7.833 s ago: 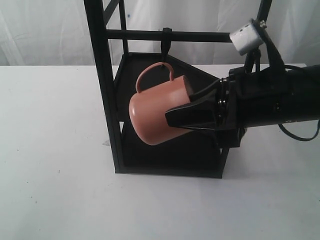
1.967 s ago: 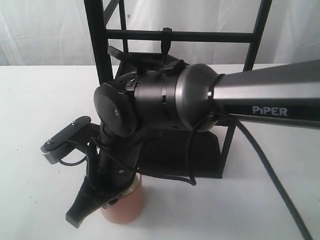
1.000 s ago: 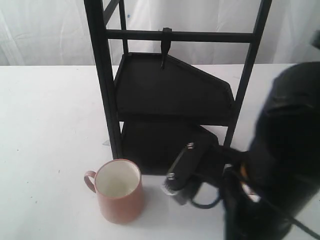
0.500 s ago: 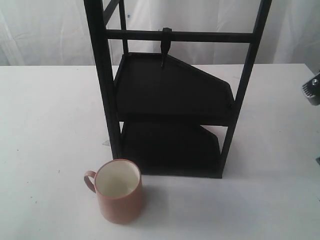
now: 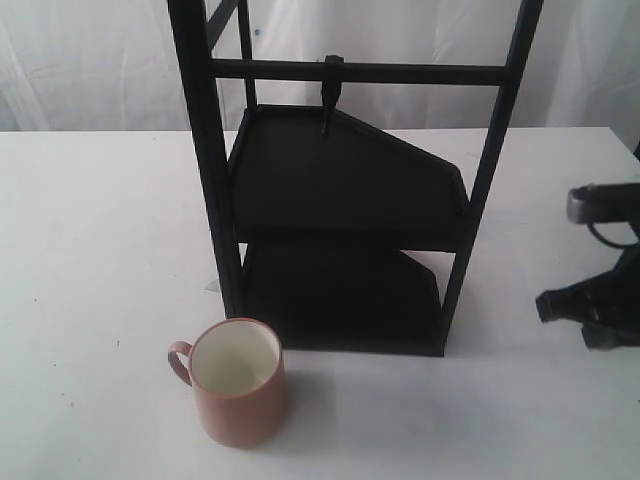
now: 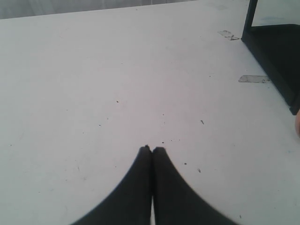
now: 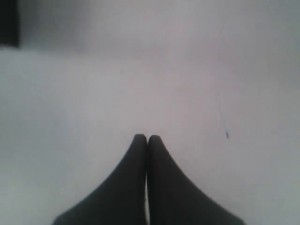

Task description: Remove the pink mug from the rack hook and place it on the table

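The pink mug stands upright on the white table, in front of the rack's near left post, handle to the left, cream inside showing. The rack hook hangs bare from the crossbar. My right gripper is shut with nothing between its fingers, over bare table; in the exterior view the right arm sits at the far right edge, well away from the mug. My left gripper is also shut and empty above the speckled tabletop, and it does not show in the exterior view.
The rack's two dark shelves fill the middle of the table. In the left wrist view a corner of the rack base and two tape marks lie at one side. A white curtain hangs behind.
The right arm set the mug down on the table, let go and pulled back to the far right edge. The mug has stayed still for the last second.
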Controlling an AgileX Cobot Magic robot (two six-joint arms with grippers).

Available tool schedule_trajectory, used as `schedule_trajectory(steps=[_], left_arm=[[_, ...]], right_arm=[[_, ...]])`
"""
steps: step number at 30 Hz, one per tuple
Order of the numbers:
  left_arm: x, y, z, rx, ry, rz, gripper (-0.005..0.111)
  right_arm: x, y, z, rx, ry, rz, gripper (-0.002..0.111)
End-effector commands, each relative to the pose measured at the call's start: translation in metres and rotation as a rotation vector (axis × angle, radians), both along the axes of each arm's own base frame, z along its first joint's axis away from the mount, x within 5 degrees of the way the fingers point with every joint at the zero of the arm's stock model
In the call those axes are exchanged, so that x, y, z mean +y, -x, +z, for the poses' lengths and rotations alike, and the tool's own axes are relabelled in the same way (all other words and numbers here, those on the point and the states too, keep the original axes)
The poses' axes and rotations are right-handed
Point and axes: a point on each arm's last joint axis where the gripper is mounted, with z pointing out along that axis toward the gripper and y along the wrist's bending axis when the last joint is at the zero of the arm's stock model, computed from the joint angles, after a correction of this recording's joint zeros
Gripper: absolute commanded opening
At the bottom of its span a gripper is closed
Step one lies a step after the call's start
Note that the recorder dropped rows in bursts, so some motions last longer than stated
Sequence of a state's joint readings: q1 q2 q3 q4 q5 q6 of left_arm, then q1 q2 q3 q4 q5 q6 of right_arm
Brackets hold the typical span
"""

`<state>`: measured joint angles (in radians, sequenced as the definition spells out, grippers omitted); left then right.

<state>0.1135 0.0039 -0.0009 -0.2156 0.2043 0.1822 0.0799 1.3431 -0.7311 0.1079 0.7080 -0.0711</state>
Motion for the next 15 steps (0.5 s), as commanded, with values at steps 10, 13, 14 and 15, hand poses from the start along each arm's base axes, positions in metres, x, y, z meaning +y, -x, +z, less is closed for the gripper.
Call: schedule_trajectory(steps=[10,13,14,15], left_arm=[[-0.001,0.0,0.0,-0.005,0.005,-0.009,0.0],[-0.001,0.0,0.0,-0.005,0.005,-0.009,0.0],[-0.001,0.0,0.0,-0.005,0.005,-0.009,0.0],[-0.001,0.0,0.0,-0.005,0.005,-0.009,0.0]], right_arm=[[-0.007,0.066,0.047,-0.595,-0.11,-0.095,0.0],[-0.007,0.073,0.055,-0.643,-0.116,-0.094,0.0],[-0.007,0.074,0.057,-0.653,-0.117,-0.094,0.0],[-0.008,0.076,0.059,-0.666,-0.118,-0.093,0.0]])
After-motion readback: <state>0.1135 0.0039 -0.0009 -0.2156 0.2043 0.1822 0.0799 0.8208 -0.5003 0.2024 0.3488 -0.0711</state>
